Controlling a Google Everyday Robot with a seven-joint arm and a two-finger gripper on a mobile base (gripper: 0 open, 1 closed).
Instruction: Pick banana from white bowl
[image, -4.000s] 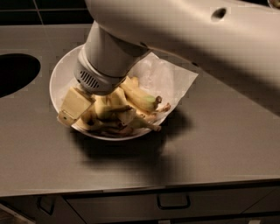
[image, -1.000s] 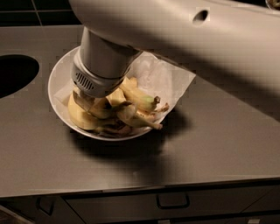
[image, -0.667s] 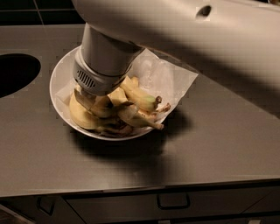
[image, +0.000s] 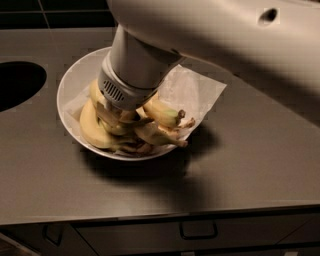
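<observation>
The white bowl (image: 66, 85) sits on the grey counter, lined with white paper (image: 192, 92) and holding several bananas. The large plump yellow banana (image: 91, 129) lies along the bowl's left front side. Slimmer bananas with brown stems (image: 162, 132) lie to its right. My gripper (image: 112, 114) reaches down at a slant into the bowl, in among the bananas just above the big one. The thick white wrist (image: 132, 67) hides most of it and the middle of the bowl.
A dark round opening (image: 17, 82) is cut in the counter at the left. The white arm (image: 225, 35) crosses the upper right of the view. The counter's front edge and a drawer handle (image: 198, 230) lie below.
The gripper has sunk lower into the bananas than four seconds ago. Over the last second the wrist stays over the bowl while the upper arm shifts a little to the right.
</observation>
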